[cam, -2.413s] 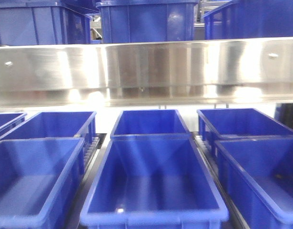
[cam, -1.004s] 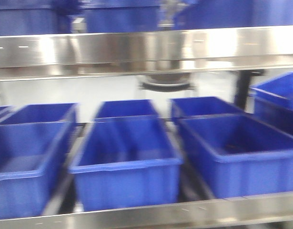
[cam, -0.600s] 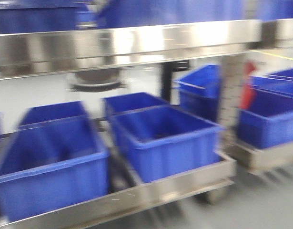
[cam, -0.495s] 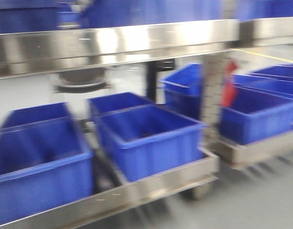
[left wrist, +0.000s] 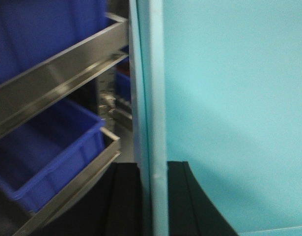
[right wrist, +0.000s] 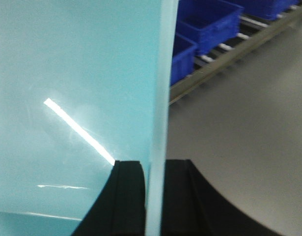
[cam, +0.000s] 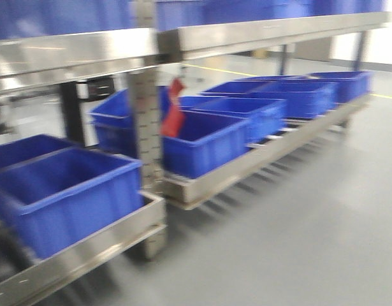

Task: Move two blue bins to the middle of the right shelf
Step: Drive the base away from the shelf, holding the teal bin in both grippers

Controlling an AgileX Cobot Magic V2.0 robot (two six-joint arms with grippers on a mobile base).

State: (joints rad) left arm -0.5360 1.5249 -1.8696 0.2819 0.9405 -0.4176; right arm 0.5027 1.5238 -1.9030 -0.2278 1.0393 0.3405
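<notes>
A pale sky-blue bin fills both wrist views. In the left wrist view its smooth inner wall [left wrist: 229,98] is on the right and its rim runs upright through the middle. My left gripper [left wrist: 153,196] is shut on that rim, one black finger [left wrist: 123,201] outside, the other inside. In the right wrist view the bin's inside [right wrist: 72,88] is on the left. My right gripper [right wrist: 154,196] is shut on its rim, with one black finger [right wrist: 182,201] outside. Whether this is one bin or two stacked cannot be told. Neither the bin nor the grippers show in the front view.
Two steel shelf racks stand side by side. The near rack's post [cam: 145,108] is at left with a dark blue bin [cam: 68,191] on its lower shelf. The rack to the right [cam: 259,156] holds several dark blue bins. Grey floor [cam: 297,236] lies at right.
The front view has swung to the right: the rack with dark blue bins slid left, and the second rack and open floor came into view.
</notes>
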